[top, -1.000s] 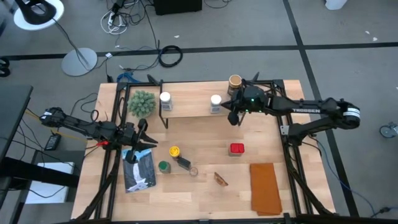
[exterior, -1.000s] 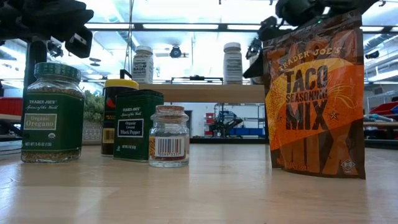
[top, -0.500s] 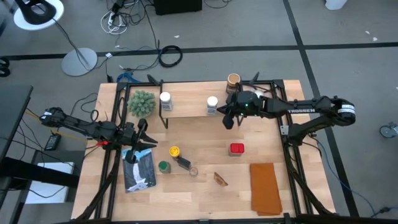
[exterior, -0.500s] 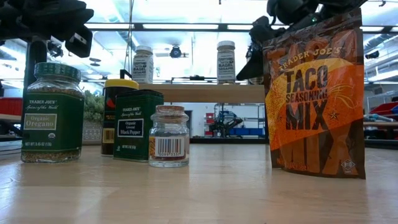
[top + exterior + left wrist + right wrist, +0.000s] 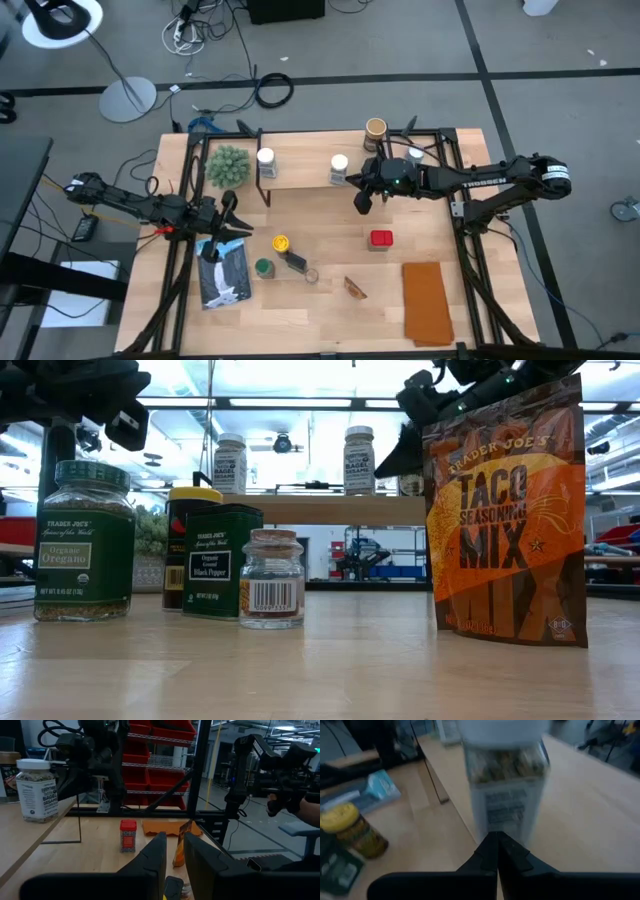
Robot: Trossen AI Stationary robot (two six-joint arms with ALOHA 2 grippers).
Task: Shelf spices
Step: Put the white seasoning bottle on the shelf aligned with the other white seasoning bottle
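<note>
The right hand, fingers pinched together and empty, is hanging just off the shelf, facing a white-lidded jar standing there. Two such jars are sitting shelved; the red tin, Trader Joe's Organic Oregano and Black Pepper are waiting mid-bench.

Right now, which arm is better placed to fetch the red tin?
Probably the right arm: its shut right gripper hangs just off the shelf, nearer the red tin than the left gripper.
</note>
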